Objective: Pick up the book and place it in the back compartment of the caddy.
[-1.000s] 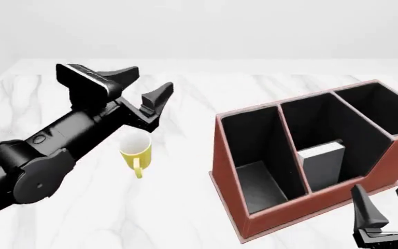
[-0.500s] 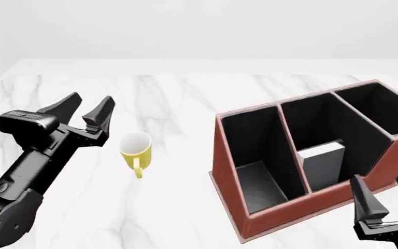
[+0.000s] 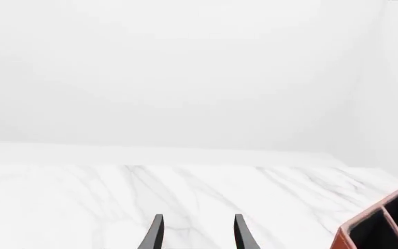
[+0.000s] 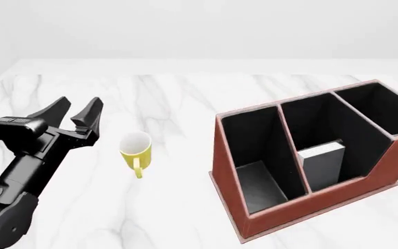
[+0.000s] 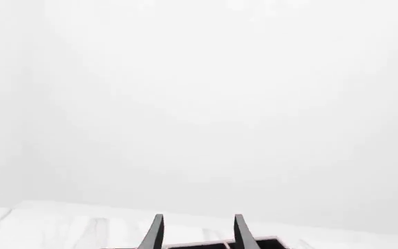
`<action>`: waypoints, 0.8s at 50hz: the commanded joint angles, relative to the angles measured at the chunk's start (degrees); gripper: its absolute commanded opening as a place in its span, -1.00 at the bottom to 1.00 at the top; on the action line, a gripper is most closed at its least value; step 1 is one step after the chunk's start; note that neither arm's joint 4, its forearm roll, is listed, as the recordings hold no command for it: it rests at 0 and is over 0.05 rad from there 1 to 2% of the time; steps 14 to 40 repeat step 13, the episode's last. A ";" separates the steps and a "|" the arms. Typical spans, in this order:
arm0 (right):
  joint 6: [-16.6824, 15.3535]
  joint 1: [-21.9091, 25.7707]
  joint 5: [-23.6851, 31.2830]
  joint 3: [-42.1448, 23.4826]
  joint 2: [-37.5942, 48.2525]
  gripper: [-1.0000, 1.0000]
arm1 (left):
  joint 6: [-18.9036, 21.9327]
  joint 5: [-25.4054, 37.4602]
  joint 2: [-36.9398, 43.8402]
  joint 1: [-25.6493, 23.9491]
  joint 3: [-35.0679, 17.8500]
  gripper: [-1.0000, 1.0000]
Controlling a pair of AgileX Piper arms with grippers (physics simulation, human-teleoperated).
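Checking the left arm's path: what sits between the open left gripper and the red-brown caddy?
In the front view, only the yellow mug stands between the left gripper and the red-brown caddy; otherwise bare marble.

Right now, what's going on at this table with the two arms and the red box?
Neither arm is holding anything. The book already stands upright inside a compartment of the red-brown caddy, in its middle section behind a low divider. The left gripper hovers with its jaws open to the left of the yellow mug, which stands on the marble table apart from the caddy. The right gripper is out of the front view; its wrist view shows its jaws open, with the caddy's rim beyond them.
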 commanded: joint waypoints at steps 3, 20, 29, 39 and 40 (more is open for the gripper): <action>0.35 2.93 12.13 -25.32 -2.46 1.00 | -1.98 -1.11 0.17 0.04 0.81 1.00; -4.38 2.94 14.95 -37.80 -5.10 1.00 | -2.01 -2.17 1.38 0.06 1.08 1.00; -4.38 2.94 14.95 -37.80 -5.10 1.00 | -2.01 -2.17 1.38 0.06 1.08 1.00; -4.38 2.94 14.95 -37.80 -5.10 1.00 | -2.01 -2.17 1.38 0.06 1.08 1.00; -4.38 2.94 14.95 -37.80 -5.10 1.00 | -2.01 -2.17 1.38 0.06 1.08 1.00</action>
